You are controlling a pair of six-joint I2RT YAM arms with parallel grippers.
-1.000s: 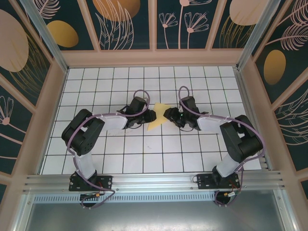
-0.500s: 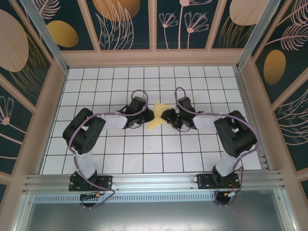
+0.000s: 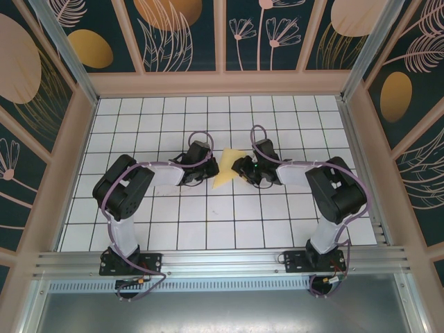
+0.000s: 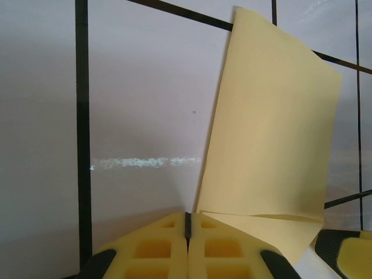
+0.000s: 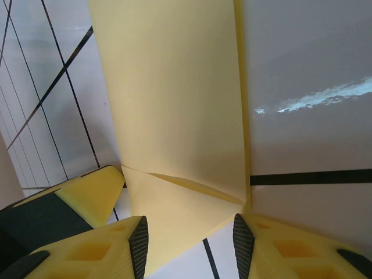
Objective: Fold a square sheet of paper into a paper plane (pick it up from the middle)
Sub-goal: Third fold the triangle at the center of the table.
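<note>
The square sheet of paper (image 3: pixel 229 168), partly folded, lies mid-tabletop (image 3: pixel 208 222). At its 9 o'clock the left tool (image 4: pixel 187 218) is closed tight by a corner; I can't tell whether it pinches paper. At 3 o'clock the right tool (image 5: pixel 190 225) stands half-open astride the folded end. It should close squarely, without dragging the layers.

On my feed the square sheet of paper (image 4: pixel 273 133) is a plain pale yellow, no print. The table (image 3: pixel 139 125) is white tiles with thin black grid lines. Both the left end effector (image 4: pixel 187 226) and right end effector (image 5: pixel 187 238) have yellow fingers with black pads, nearly the paper's shade lol. The left arm (image 3: pixel 123 191) and right arm (image 3: pixel 336 191) are black with a white link, with purple cables (image 3: pixel 201 134). The walls (image 3: pixel 187 35) are dark teal with peach and gold leaf and flower drawings, and the frame (image 3: pixel 222 83) is pinkish-beige.
</note>
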